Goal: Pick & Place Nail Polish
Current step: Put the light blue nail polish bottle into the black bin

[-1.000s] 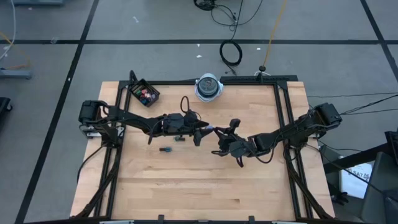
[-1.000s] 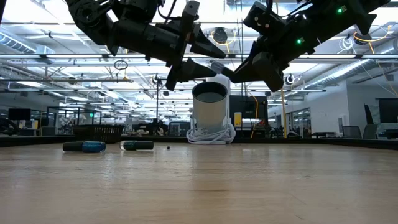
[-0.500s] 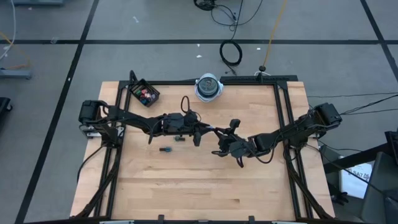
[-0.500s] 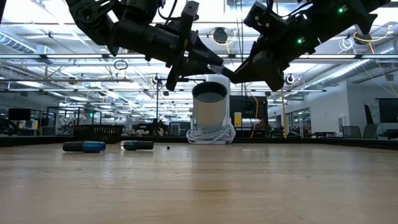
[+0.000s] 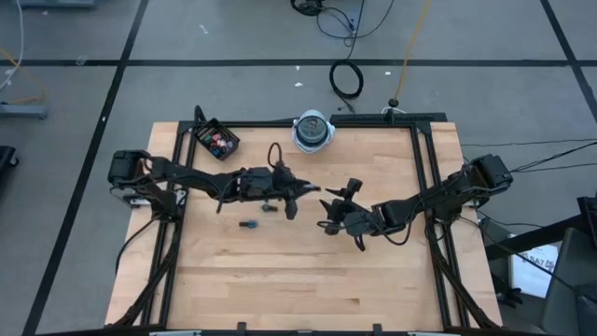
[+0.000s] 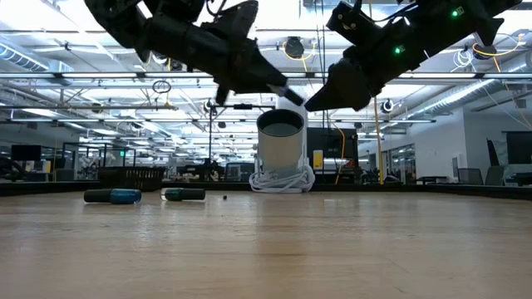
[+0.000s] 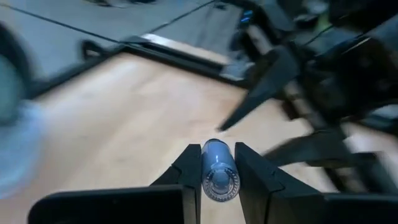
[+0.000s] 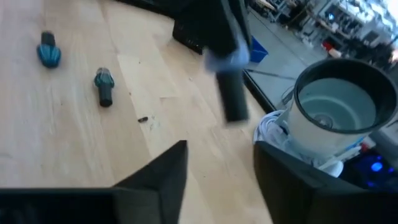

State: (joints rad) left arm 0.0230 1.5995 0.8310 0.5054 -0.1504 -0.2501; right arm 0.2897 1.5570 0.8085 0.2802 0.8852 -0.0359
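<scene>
A small nail polish bottle (image 7: 219, 169), pale blue with a dark cap, is held above the middle of the table by my left gripper (image 5: 308, 189), which is shut on it. My right gripper (image 5: 328, 207) stands just to its right, open, with nothing between its fingers (image 8: 171, 165). Two teal nail polish bottles (image 5: 247, 225) (image 5: 269, 208) lie on their sides on the wood below the left arm. More bottles sit in a small black box (image 5: 216, 140) at the far left corner. My left gripper pinches the bottle's pale body (image 7: 217, 158) between its two fingers. The bottle lies along the fingers, and its dark cap end (image 8: 234, 102) sticks out past the tips. The fingers come nearly level from the table's left. The bottle is clear of the table.
A round white-and-blue container (image 5: 313, 131) with a coiled cord at its foot stands at the table's far edge. A black frame rail (image 5: 422, 168) runs along the right side. Bare wood (image 5: 298, 280) fills the near half.
My left gripper has shut on the bottle that my right gripper held out, rolled a little and drawn back toward the table's left with it. My right gripper has opened and let go, staying in place. The bottle stays lifted clear.
</scene>
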